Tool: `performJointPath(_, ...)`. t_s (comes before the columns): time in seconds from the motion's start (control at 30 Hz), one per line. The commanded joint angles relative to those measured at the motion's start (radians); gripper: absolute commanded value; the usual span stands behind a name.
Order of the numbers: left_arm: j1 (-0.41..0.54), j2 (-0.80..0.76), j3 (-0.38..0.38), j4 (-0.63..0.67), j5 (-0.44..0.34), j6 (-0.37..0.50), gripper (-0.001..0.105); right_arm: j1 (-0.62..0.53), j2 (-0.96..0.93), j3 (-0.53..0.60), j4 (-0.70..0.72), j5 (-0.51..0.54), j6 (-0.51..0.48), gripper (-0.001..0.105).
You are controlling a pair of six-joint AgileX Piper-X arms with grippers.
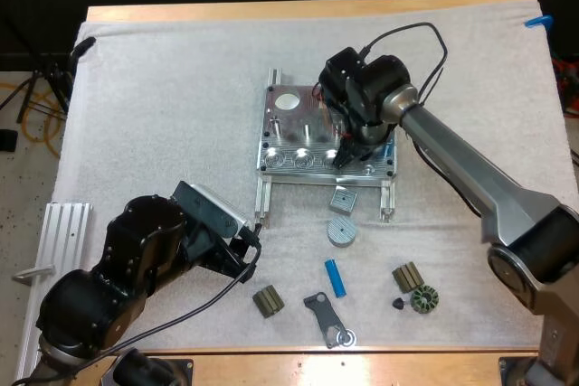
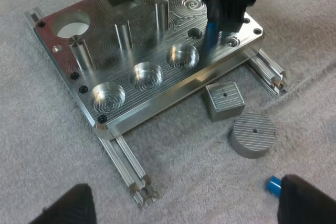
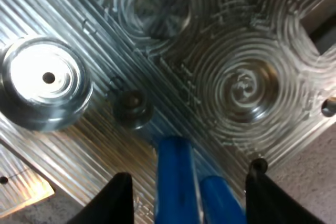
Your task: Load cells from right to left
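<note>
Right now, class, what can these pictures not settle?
1. Whether the blue cylinder between the right gripper's open fingers is seated in the metal fixture: too small in left wrist view; right gripper covers it in high view.
2. Most of the loose blue cylinder: behind left gripper, left wrist view.

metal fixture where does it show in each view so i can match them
High view: metal fixture mid-mat, under the right gripper.
Left wrist view: beyond the open left gripper, grey blocks beside it.
Right wrist view: its grooved face below the gripper.
Shared landmark: the right gripper's blue cylinder.
</note>
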Motion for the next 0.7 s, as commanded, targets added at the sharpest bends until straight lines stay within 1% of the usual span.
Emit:
performJointPath(0.0,0.002,-0.002,-0.001,-0.003,-0.014,-0.002,0.069,0.0,-0.043,-0.004,-0.01,0.003,0.008,0.048)
performJointPath(0.23,0.002,-0.002,-0.001,-0.003,-0.014,-0.002,0.069,0.0,-0.104,-0.004,-0.012,0.01,0.008,0.048)
performJointPath(0.3,0.002,-0.002,-0.001,-0.003,-0.014,-0.002,0.069,0.0,-0.112,-0.004,-0.012,0.056,0.008,0.048)
performJointPath(0.37,0.002,-0.002,-0.001,-0.003,-0.014,-0.002,0.069,-0.001,-0.112,-0.004,-0.012,0.074,0.008,0.048)
performJointPath(0.67,0.002,-0.002,-0.001,-0.003,-0.014,-0.002,0.069,-0.001,-0.082,0.005,-0.029,0.079,0.008,0.048)
